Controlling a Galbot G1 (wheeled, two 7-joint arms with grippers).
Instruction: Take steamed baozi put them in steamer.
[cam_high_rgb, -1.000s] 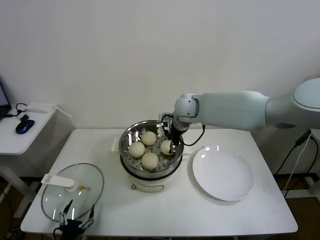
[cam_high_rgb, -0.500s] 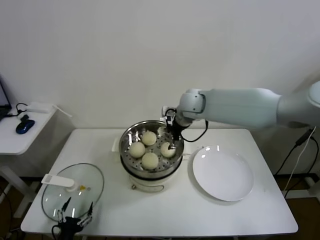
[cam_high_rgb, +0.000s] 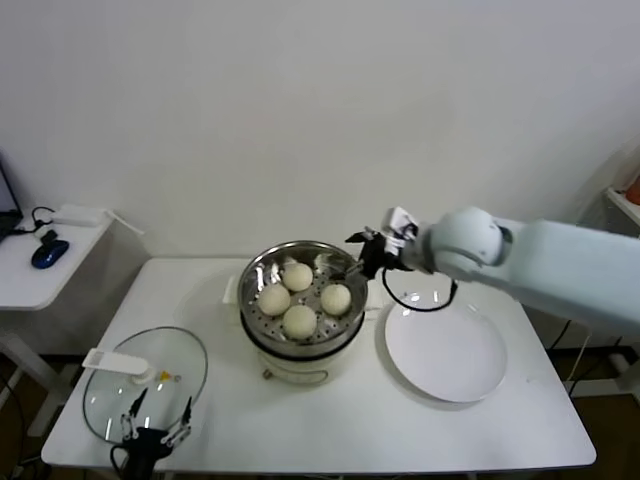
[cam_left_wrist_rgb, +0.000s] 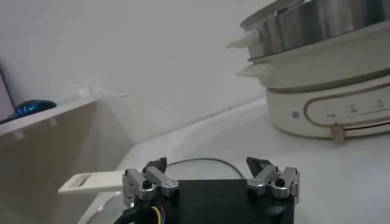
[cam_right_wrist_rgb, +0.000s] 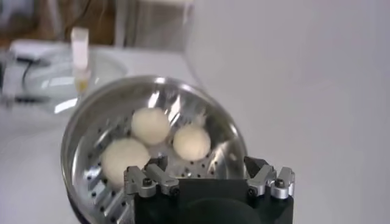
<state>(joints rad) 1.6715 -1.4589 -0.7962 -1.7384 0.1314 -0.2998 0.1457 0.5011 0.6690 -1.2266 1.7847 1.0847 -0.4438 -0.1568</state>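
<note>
Our right gripper (cam_high_rgb: 362, 255) now has its jaws spread wide and empty, hanging just past the steamer's (cam_high_rgb: 255, 275) right-hand rim, above it; a second ago those same jaws were down inside the basket around the right-most bun, and half a second ago they were just lifting off it. The arm has swung up and out toward the plate (cam_high_rgb: 445, 350), which lies bare. From the right wrist view we look back down into the steel basket (cam_right_wrist_rgb: 79, 152) and see buns sitting on the perforated floor, none stuck to the fingers (cam_right_wrist_rgb: 149, 179). In the head view all four baozi (cam_high_rgb: 336, 298) rest inside the steamer, clustered close together, the last one lying where we let it go. We judge the loading done, since nothing remains on the plate. Our left gripper (cam_high_rgb: 155, 432) is parked at the table's near edge beside the glass lid (cam_high_rgb: 145, 375), its jaws also spread with nothing between them.
</note>
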